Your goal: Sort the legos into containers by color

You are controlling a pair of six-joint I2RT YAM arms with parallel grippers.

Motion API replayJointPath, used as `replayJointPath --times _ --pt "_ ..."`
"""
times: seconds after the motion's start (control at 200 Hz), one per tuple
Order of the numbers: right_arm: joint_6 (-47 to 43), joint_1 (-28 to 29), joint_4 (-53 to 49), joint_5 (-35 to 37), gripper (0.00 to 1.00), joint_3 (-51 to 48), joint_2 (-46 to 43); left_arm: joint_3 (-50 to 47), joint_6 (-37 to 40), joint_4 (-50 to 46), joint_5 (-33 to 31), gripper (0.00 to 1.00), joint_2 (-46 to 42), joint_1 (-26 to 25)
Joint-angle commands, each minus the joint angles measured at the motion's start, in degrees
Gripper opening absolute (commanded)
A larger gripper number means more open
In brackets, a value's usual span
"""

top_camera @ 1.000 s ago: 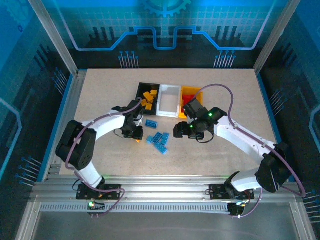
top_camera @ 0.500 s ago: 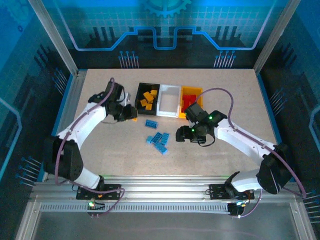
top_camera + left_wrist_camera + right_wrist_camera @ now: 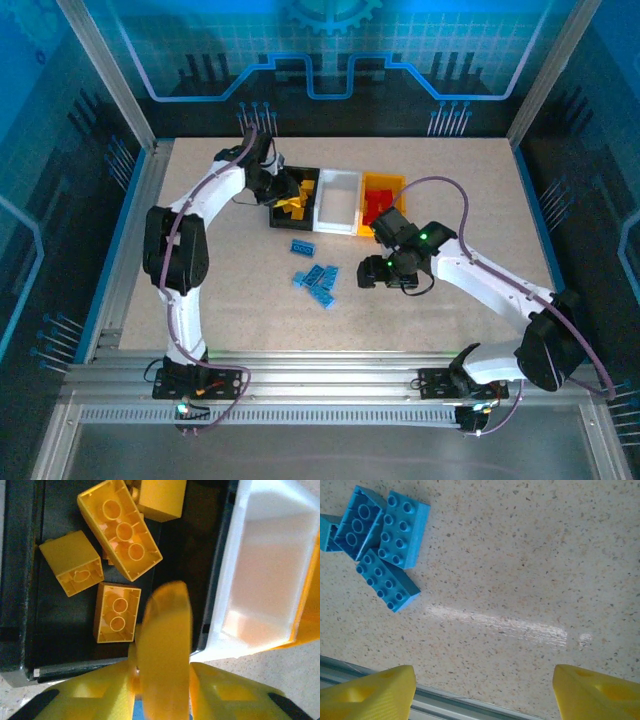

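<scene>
My left gripper [image 3: 283,190] hangs over the black container [image 3: 275,222], its fingers close on either side of an orange-yellow lego [image 3: 165,645] that looks blurred. Below it, several orange-yellow legos [image 3: 120,527] lie in that black container [image 3: 15,580]. The white container [image 3: 338,200] beside it holds nothing that I can see. Red legos [image 3: 378,205] lie in the orange-yellow container [image 3: 384,178]. Several blue legos [image 3: 318,280] lie loose on the table, one [image 3: 302,246] a little apart. My right gripper [image 3: 372,272] stands open and empty just right of them, with blue legos [image 3: 390,545] at its upper left.
The three containers stand side by side at the back middle of the speckled tabletop [image 3: 450,190]. A metal strip [image 3: 445,700] runs under the right gripper's fingers [image 3: 370,695]. Frame posts and blue walls ring the table.
My left arm has swung from the table beside the blue legos up and back to the black container, carrying the orange-yellow lego. The right gripper has shifted slightly and stays open.
</scene>
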Motion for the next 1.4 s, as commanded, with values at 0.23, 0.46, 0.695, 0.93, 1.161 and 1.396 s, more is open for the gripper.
replayJointPath --times 0.23,0.46,0.695,0.93,1.161,1.396 --pt "-1.6 0.5 -0.7 -2.5 0.74 2.9 5.2 0.3 0.1 -3.2 -0.2 0.45 -3.3 0.3" --pt "-2.9 2.5 -0.2 -5.2 0.72 10.9 16.6 -10.7 2.1 -2.9 -1.3 0.51 -14.8 0.3" --pt "-4.8 3.1 0.0 -7.0 0.68 20.4 29.2 -27.4 3.0 -2.9 -1.7 0.55 -29.3 0.4" --pt "-4.8 3.5 -0.1 -8.1 0.67 27.4 38.0 -37.7 2.2 -2.5 -1.8 0.57 -38.4 1.0" --pt "-4.1 3.8 0.4 -7.1 0.68 30.0 42.3 -38.5 2.8 -3.6 -1.1 0.57 -40.3 1.9" --pt "-3.8 3.5 0.9 -5.7 0.68 28.1 42.9 -37.8 4.1 -4.6 -0.9 0.57 -40.3 2.6"
